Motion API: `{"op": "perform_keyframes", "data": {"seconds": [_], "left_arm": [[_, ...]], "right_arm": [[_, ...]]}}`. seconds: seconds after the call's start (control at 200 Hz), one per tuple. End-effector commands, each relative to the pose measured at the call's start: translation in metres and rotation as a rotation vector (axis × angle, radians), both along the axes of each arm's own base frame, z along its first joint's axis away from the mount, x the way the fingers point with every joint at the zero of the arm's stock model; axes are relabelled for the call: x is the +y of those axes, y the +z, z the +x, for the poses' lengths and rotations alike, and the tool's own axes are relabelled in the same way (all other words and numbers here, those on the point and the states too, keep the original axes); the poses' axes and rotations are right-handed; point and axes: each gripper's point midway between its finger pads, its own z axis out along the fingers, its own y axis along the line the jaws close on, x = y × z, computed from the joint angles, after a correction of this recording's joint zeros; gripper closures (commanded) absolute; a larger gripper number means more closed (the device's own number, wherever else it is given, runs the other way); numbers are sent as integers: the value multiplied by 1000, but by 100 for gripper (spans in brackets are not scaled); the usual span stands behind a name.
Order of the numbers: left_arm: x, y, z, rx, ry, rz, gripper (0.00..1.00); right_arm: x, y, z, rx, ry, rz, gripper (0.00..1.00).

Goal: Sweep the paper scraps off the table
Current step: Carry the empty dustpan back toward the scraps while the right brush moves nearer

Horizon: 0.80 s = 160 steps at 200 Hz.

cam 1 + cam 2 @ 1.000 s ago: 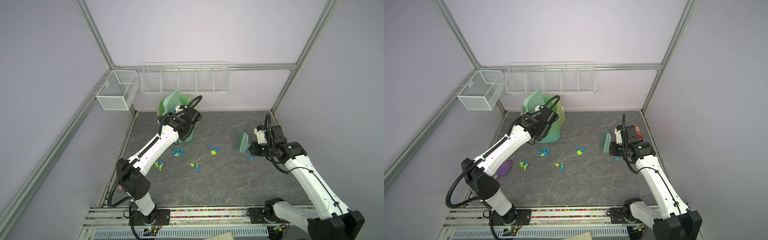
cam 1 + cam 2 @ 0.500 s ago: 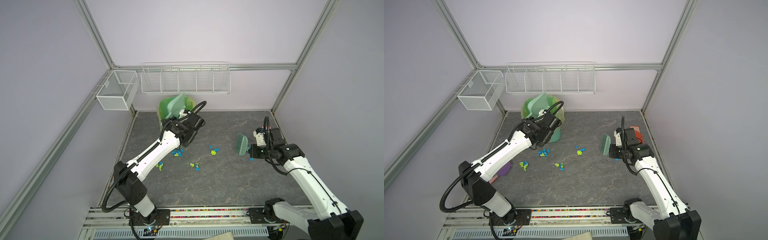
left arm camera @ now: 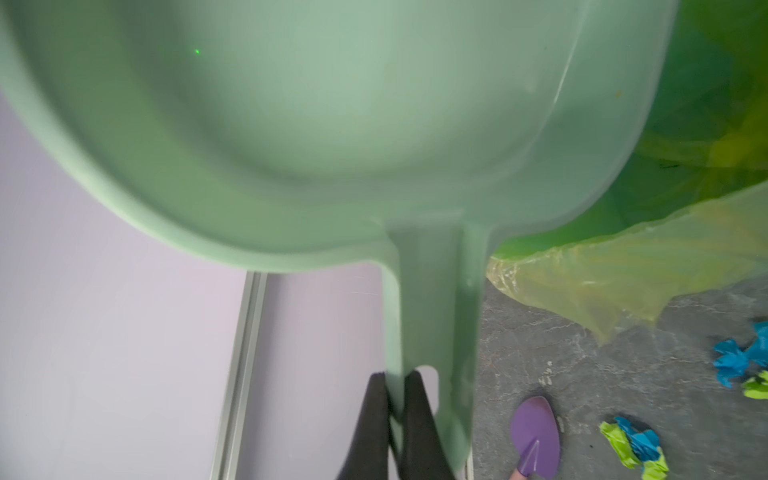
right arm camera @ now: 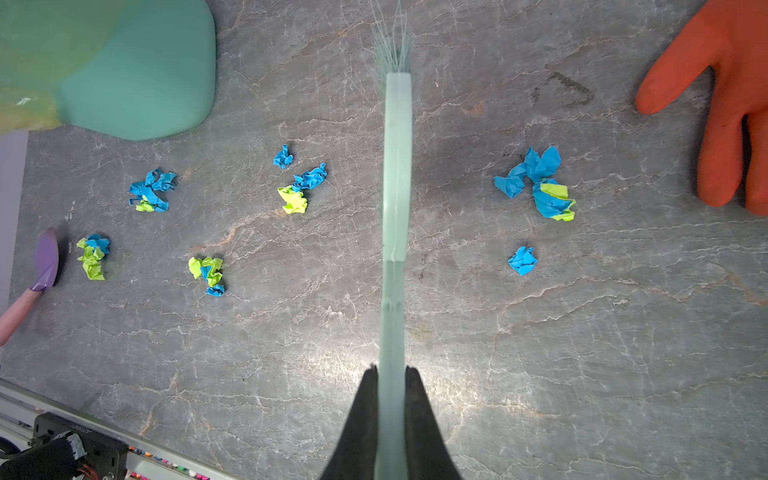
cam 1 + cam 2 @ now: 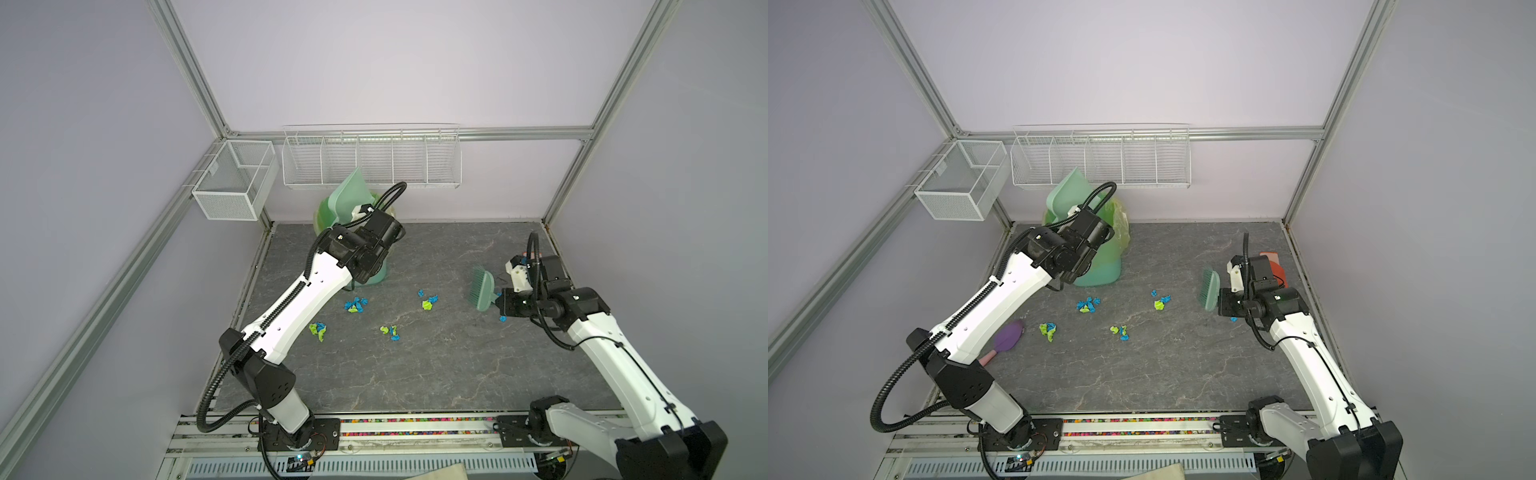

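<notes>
- As seen in both top views, left gripper (image 5: 360,210): sits at the back-left corner, carries the pale green dustpan (image 5: 347,194) tilted steeply above the green bin (image 5: 376,276).
- Same views, right gripper (image 5: 496,300): hangs near the right edge of the table (image 5: 415,374), bears a pale green brush (image 5: 482,289), bristles turned toward the middle.
- Paper scraps (image 5: 355,305): lie loose on the table in small blue-and-lime clusters between bin and brush, with one blue bit just beside the right gripper.
- In a top view: purple trowel (image 5: 1009,336) flat on the table beside the left arm, orange glove (image 5: 1273,266) behind the right wrist.
- Left wrist view: shows both black fingers (image 3: 374,424) pinched tight on the edge of the dustpan's handle, nothing else between them; pan across most of the frame, the bin's yellow-green liner (image 3: 623,270) next to it, a few scraps on the table nearby.
- Right wrist view: shows both black fingers (image 4: 359,415) closed hard on the brush handle; four clusters and a lone blue bit on the bin's side of the handle, one cluster and one blue wad on the glove's side.
</notes>
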Motion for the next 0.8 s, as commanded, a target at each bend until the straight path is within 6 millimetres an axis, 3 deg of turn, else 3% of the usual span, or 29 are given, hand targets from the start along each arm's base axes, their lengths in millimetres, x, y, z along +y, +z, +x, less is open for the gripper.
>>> {"op": "perform_keyframes", "data": {"seconds": [0.0, 0.215, 0.43, 0.67, 0.795], "left_arm": [[-1, 0, -5, 19, 6, -88, 100], [-10, 5, -17, 41, -29, -204, 100], [-49, -16, -30, 147, -124, -285, 100], [-76, -28, -41, 238, -203, -409, 100], [-100, -41, -55, 345, -283, -521, 100]], "right_arm": [[-2, 13, 3, -23, 23, -22, 93], [-6, 17, 4, 4, 31, -59, 93], [-17, 22, 0, 50, 44, -127, 93], [-27, 40, -1, 4, 67, -198, 93], [-42, 39, -2, 28, 35, -212, 93]]}}
